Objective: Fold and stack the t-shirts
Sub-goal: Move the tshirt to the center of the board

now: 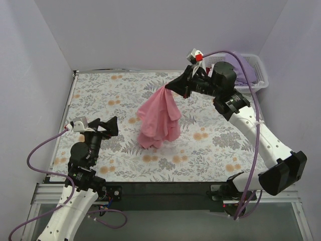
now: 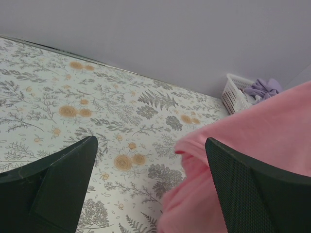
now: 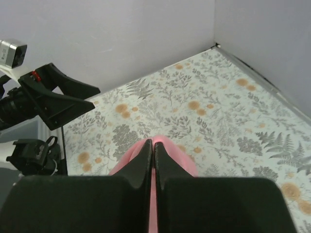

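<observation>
The salmon pink t-shirt (image 1: pixel 159 116) hangs bunched above the middle of the table from my right gripper (image 1: pixel 168 88), which is shut on its top edge. In the right wrist view the closed fingertips (image 3: pixel 153 143) pinch pink cloth (image 3: pixel 182 156). My left gripper (image 1: pixel 111 126) is open and empty at the table's left front, aimed toward the shirt. In the left wrist view the pink shirt (image 2: pixel 252 141) fills the right side, behind the right finger. The lavender purple t-shirt (image 1: pixel 244 70) lies in the white basket (image 1: pixel 262 75); it also shows in the left wrist view (image 2: pixel 262 89).
The floral tablecloth (image 1: pixel 105 93) covers the table. The white lattice basket stands at the back right corner and shows in the left wrist view (image 2: pixel 234 93). Plain walls close in the back and both sides. The left arm (image 3: pixel 43 97) shows in the right wrist view.
</observation>
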Controlling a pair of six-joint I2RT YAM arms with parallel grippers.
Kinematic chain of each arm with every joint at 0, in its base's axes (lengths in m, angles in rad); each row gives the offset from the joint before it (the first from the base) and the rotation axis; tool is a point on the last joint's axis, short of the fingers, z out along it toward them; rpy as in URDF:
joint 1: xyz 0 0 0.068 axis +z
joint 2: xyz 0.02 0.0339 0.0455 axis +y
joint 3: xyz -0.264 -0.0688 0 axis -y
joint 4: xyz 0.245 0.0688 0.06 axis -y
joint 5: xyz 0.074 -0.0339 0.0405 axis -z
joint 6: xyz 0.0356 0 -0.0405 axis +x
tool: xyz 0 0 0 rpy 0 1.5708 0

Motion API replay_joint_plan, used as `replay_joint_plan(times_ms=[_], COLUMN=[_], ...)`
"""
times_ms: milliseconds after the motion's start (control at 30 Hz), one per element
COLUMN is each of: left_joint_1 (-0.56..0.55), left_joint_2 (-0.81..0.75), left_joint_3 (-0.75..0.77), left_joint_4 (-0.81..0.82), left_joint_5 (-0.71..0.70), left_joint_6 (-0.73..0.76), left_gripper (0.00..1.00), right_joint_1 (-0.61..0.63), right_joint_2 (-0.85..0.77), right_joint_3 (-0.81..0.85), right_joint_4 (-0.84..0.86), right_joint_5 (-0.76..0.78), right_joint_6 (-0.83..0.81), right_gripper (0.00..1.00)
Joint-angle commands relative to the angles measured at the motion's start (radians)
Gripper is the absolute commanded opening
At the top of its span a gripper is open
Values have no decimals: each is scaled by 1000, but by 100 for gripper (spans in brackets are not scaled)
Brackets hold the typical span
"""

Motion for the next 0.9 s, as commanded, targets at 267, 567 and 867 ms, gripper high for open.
replay_joint_plan(times_ms=[267, 567, 867], left_joint_1=[-5, -6, -179], left_joint_2=[59, 361, 741], left_joint_3=[37, 137, 169], left_joint_4=[-23, -81, 32], left_joint_5=[9, 306, 368], left_joint_6=[20, -129, -288], left_gripper=[92, 92, 89], right_joint_1=[5, 5, 5], right_joint_2=[-153, -255, -358], right_joint_3=[-340, -537, -712], right_joint_4=[-26, -203, -203], right_joint_5=[468, 743, 646], right_joint_6=[-63, -84, -43], right_gripper=[29, 63, 63])
